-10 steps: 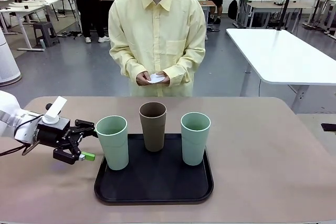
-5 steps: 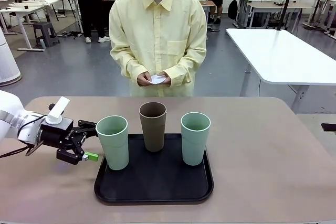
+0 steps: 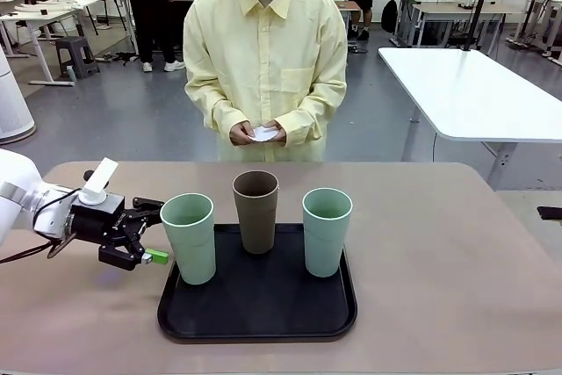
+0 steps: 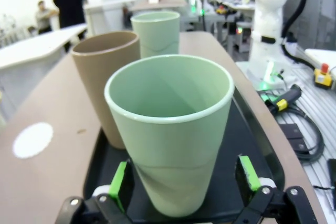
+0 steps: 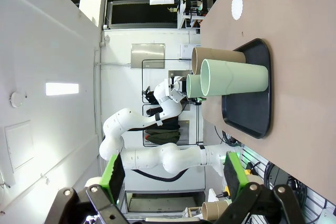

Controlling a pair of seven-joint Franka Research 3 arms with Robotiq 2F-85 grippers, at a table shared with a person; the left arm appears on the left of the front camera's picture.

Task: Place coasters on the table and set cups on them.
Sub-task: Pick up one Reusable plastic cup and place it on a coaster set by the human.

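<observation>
Right, near to far. Tray [image 3: 263, 305] sits near-centre on the table [image 3: 439, 252], with all three cups upright on it. Left gripper [image 3: 156, 231] is at the tray's left edge, jaws released and just short of the left mint cup [image 3: 188, 239]. In the left wrist view that cup stands just beyond the two green pads, so no clamp. Right mint cup [image 3: 327, 234] is on the tray's right part. Brown cup [image 3: 255, 212] is between the two, slightly farther back. One coaster [image 4: 32, 140] lies flat on bare table just off the tray, on the brown cup's side. Right gripper [image 5: 174, 163] is released, nothing between its pads. At the far side, the person's hands [image 3: 239, 134] hold a small white item [image 3: 262, 133], too small to tell what.
</observation>
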